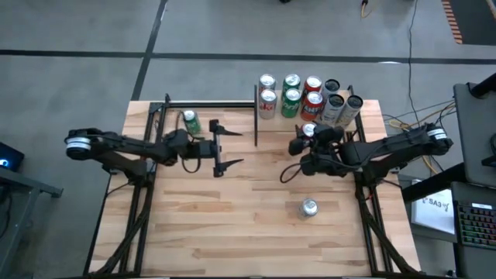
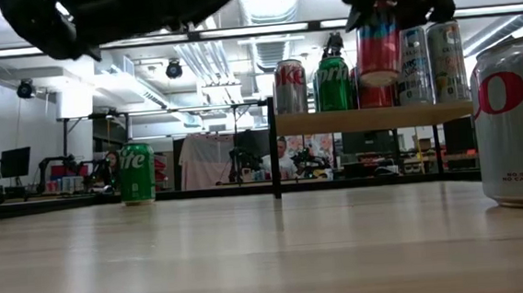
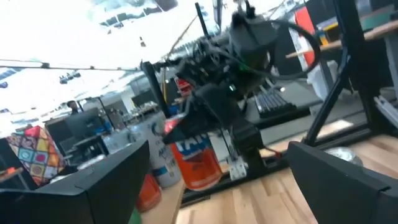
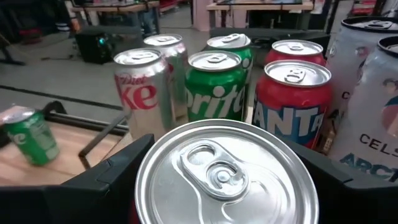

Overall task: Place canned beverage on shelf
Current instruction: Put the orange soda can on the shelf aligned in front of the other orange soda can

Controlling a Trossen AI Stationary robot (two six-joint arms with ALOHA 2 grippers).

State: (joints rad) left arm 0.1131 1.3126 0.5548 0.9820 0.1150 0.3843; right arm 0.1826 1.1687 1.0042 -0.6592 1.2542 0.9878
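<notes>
"Sprite" on a green can (image 4: 216, 93), "FANTA" on a red can (image 4: 290, 102), "NO SUGAR NO CALORIES" on a silver can (image 2: 518, 119).

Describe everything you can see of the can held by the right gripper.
The can is a metal drinks can with a plain silver top and an unopened pull tab. In the low view its side looks red with some blue. It stands upright in the air, clear of the table, near the cans already on the shelf. The right gripper has a dark finger on each side of it.
</notes>
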